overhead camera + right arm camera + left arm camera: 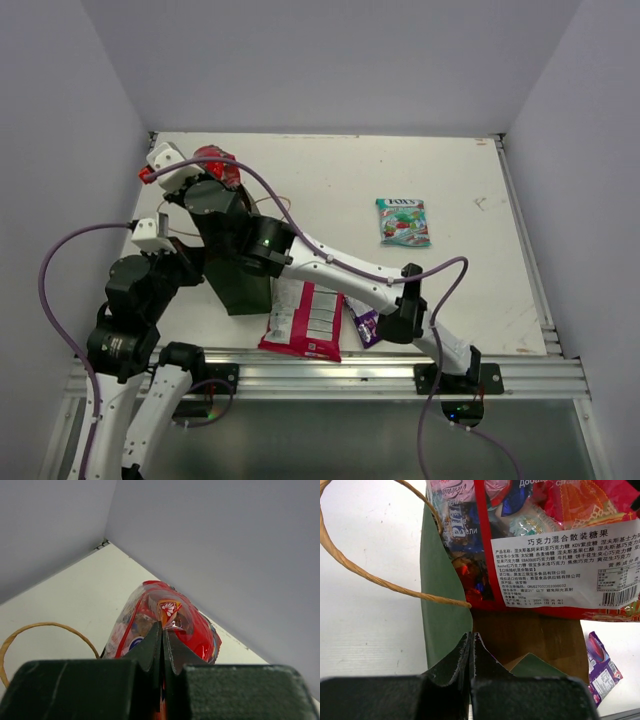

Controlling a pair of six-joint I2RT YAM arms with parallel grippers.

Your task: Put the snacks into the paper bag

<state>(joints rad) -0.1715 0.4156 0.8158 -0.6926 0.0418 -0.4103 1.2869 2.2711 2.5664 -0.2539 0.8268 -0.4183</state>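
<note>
The right gripper (pixel 162 630) is pinching the red mixed-candy bag (pixel 560 565) by its top seam at the paper bag (pixel 442 605) mouth, the left gripper (pixel 471 642) is clamping the green rim; the packet is looking glossy, lumpy, probably heavy and slippery, so the seam is seeming the safest hold.

White desk (pixel 330 190), enclosed on three sides by plain pale grey walls: back wall (pixel 330 60) at the far edge, left wall (pixel 50 150), right wall (pixel 590 150). Aluminium rail (pixel 340 375) along the near edge; metal strip (pixel 525 240) along the right edge. Faint scuff marks (pixel 481 203) near the far right corner. Lighting even, soft shadows
</note>
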